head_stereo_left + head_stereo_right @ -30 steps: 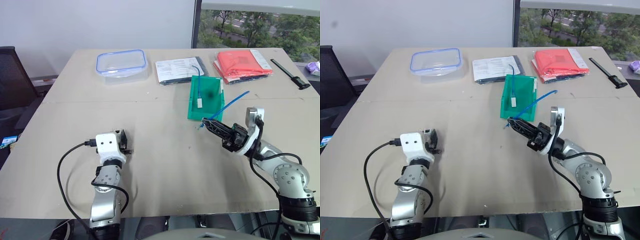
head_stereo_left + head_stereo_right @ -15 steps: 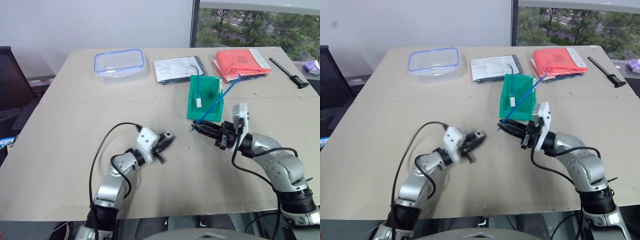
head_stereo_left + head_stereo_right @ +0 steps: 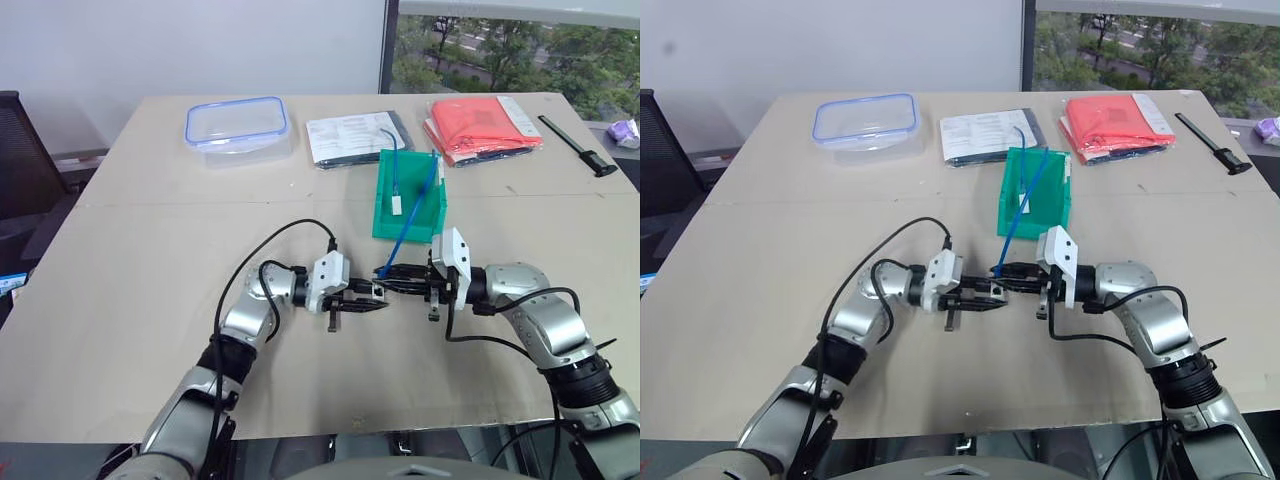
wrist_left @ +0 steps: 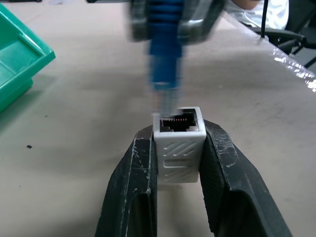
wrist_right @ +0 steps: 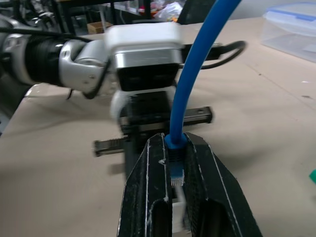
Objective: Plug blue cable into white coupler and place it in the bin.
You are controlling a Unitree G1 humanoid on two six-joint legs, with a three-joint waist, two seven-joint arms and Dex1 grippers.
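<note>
we have the white coupler [image 4: 178,143] pinched across its ribbed side walls in our left pincer [image 3: 368,301], which is closed down to the width of that little block, the dark socket facing out toward the other arm. our right pincer [image 3: 392,279] is clamped fully on the blue cable [image 5: 190,79] just behind the plug, so the clear plug tip pokes out past the fingers and sits right at the socket mouth, not yet seated as far as we can judge. both meet low over the tabletop [image 3: 150,260], just in front of the bin [image 3: 410,195].

the coupler looks like hard, light plastic: rigid, unlikely to crush, but smooth enough that it could twist between the fingers if the plug pushes off-axis. holding it by the flat sides, as now, leaves the socket free. the cable is thin and springy; its free length arcs up and back over the bin, and it will bend rather than push. so the place to hold it is where we do, on the stiff boot next to the plug. the small latch tab seems the fragile part.
</note>
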